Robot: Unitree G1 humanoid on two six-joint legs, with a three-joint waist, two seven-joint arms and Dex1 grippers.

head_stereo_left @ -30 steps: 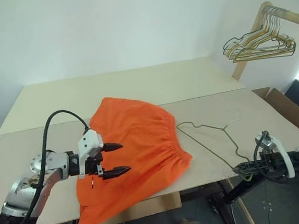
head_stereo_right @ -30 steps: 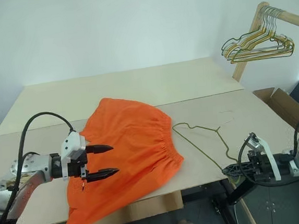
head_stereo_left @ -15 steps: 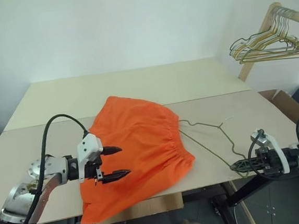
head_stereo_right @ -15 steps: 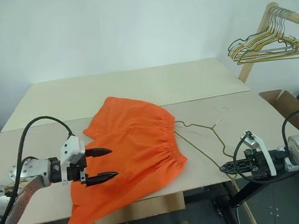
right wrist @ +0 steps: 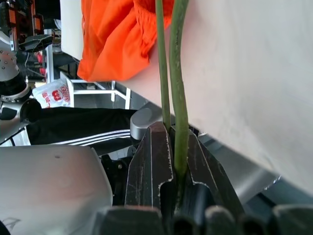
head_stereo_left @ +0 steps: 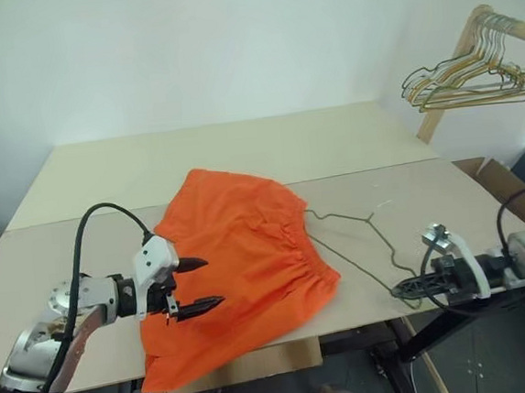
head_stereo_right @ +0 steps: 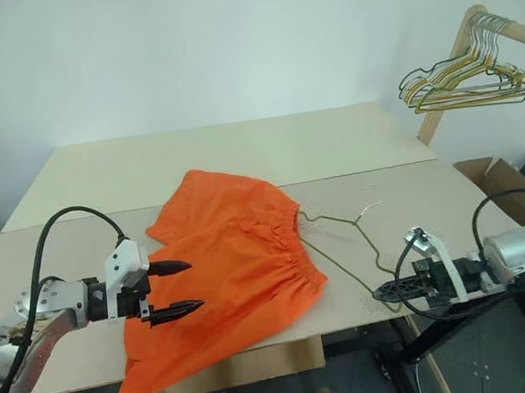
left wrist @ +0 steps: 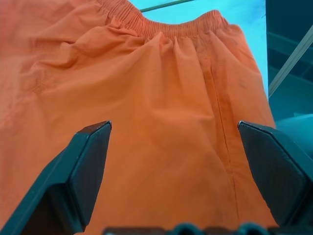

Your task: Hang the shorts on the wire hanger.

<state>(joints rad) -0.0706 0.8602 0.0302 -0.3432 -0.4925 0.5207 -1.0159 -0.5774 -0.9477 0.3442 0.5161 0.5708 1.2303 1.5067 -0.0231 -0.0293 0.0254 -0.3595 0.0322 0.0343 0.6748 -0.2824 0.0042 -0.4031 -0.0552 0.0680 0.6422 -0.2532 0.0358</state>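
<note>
The orange shorts (head_stereo_left: 245,262) lie flat in the middle of the table, with the gathered waistband toward the right. My left gripper (head_stereo_left: 213,281) hovers over their near left part, open, with only fabric between its fingers (left wrist: 93,161). The thin olive wire hanger (head_stereo_left: 351,260) lies on the table just right of the waistband, its hook end pointing away from me. At the table's front edge my right gripper (head_stereo_left: 399,288) is shut on the hanger's near corner, and the wire (right wrist: 178,98) runs out from between its jaws.
A bunch of gold and dark hangers (head_stereo_left: 469,82) hangs on a wooden rail at the back right. A cardboard box (head_stereo_left: 498,180) stands beyond the table's right end. The pale tabletop (head_stereo_left: 195,161) is bare behind the shorts.
My right gripper has moved left along the front edge with the hanger in it, so the hanger slid closer to the waistband. The left gripper has stayed put.
</note>
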